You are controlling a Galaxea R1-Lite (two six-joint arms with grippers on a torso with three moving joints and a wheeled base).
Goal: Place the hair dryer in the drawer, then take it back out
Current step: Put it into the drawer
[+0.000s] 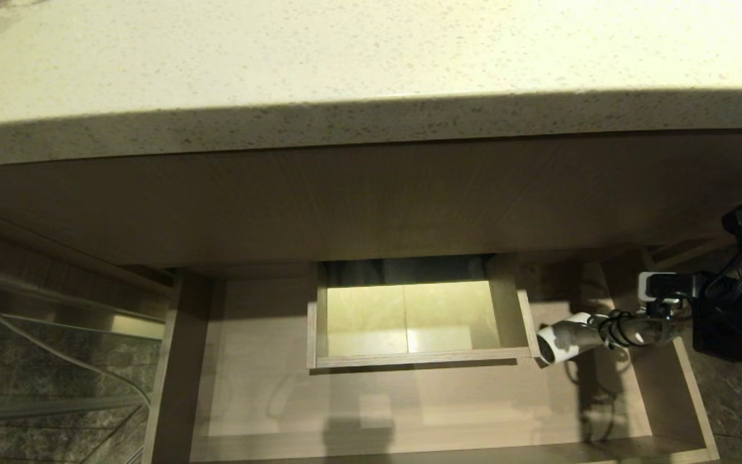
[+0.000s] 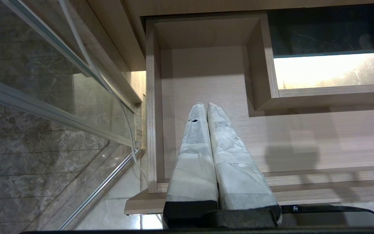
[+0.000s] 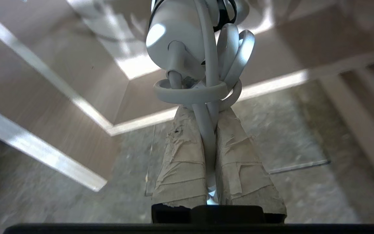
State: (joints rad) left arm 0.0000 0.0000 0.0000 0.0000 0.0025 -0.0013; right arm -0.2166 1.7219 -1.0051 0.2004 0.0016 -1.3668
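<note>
Holding the hair dryer (image 1: 564, 345) by its cord (image 3: 208, 130), the right hand (image 1: 657, 325) was clenched, barrel pointing straight away from it over the drawer (image 1: 683, 393) (left hand (image 2: 206, 107) closed, idle).

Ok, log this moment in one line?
right gripper: shut on hair dryer | hair dryer: over open drawer, right end | left gripper: shut, idle

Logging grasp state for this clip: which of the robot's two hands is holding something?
The right hand, at the open beige wood-grain drawer's right end, is shut on the small white hair dryer by its coiled cord. The left hand is shut on nothing.
</note>
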